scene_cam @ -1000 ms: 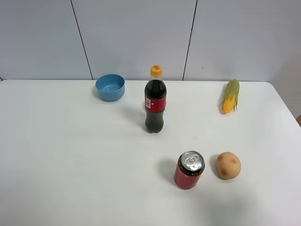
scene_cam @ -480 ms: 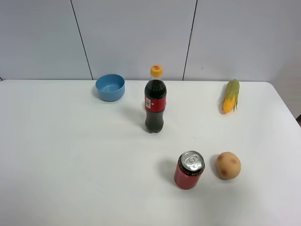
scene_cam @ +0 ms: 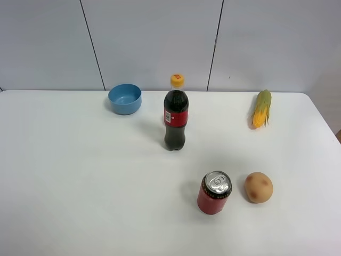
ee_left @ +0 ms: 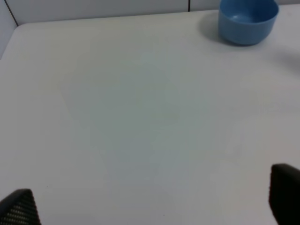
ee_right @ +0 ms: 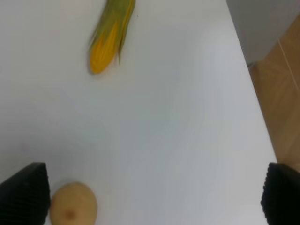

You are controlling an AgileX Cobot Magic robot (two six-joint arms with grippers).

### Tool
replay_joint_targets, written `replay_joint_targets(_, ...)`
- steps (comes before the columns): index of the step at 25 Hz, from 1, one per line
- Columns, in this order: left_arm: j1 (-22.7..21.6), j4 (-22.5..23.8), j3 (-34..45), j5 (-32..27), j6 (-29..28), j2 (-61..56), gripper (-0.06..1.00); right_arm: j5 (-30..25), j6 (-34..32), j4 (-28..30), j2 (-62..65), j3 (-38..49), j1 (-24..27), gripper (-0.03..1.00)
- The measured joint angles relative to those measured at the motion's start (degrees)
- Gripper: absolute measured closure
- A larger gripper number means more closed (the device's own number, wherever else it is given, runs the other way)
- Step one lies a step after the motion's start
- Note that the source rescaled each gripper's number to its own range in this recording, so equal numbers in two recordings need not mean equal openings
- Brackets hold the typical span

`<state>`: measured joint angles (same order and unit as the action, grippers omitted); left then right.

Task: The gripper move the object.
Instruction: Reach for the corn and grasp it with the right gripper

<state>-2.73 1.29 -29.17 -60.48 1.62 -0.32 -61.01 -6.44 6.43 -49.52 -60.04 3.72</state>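
The ear of corn [scene_cam: 261, 108] lies on the white table [scene_cam: 80, 176] at the back right, yellow kernels toward the front, green husk toward the wall. It also shows in the right wrist view [ee_right: 110, 35]. My right gripper [ee_right: 153, 194] is open and empty, its jaws wide apart, well short of the corn and above bare table beside the potato [ee_right: 72, 204]. My left gripper [ee_left: 152, 201] is open and empty over the left part of the table. Neither arm shows in the exterior high view.
A cola bottle [scene_cam: 176, 114] stands mid-table. A blue bowl [scene_cam: 125, 98] sits at the back left and also shows in the left wrist view [ee_left: 247, 19]. A red can [scene_cam: 214, 192] and a tan potato [scene_cam: 258, 186] sit front right. The table's right edge [ee_right: 255, 93] runs near the corn.
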Motion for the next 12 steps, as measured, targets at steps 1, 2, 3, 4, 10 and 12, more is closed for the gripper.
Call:
replay_joint_targets(1,0.0,0.0,0.0,0.0,0.0,0.0,-0.06,0.0,-0.1,0.3,-2.8,-1.4,0.0,0.16)
replay_joint_targets(2,0.0,0.0,0.0,0.0,0.0,0.0,-0.06,0.0,-0.3,0.6,-5.5,-3.1,0.0,0.16)
replay_joint_targets(3,0.0,0.0,0.0,0.0,0.0,0.0,-0.06,0.0,-0.6,0.6,-7.6,-4.6,0.0,0.16)
replay_joint_targets(4,0.0,0.0,0.0,0.0,0.0,0.0,-0.06,-0.1,-1.0,0.6,-9.9,-6.2,0.0,0.16)
replay_joint_targets(10,0.0,0.0,0.0,0.0,0.0,0.0,-0.06,0.0,-3.5,1.9,-21.8,-15.6,0.0,0.16)
replay_joint_targets(12,0.0,0.0,0.0,0.0,0.0,0.0,-0.06,0.1,-4.3,3.0,-25.7,-18.7,0.0,0.16)
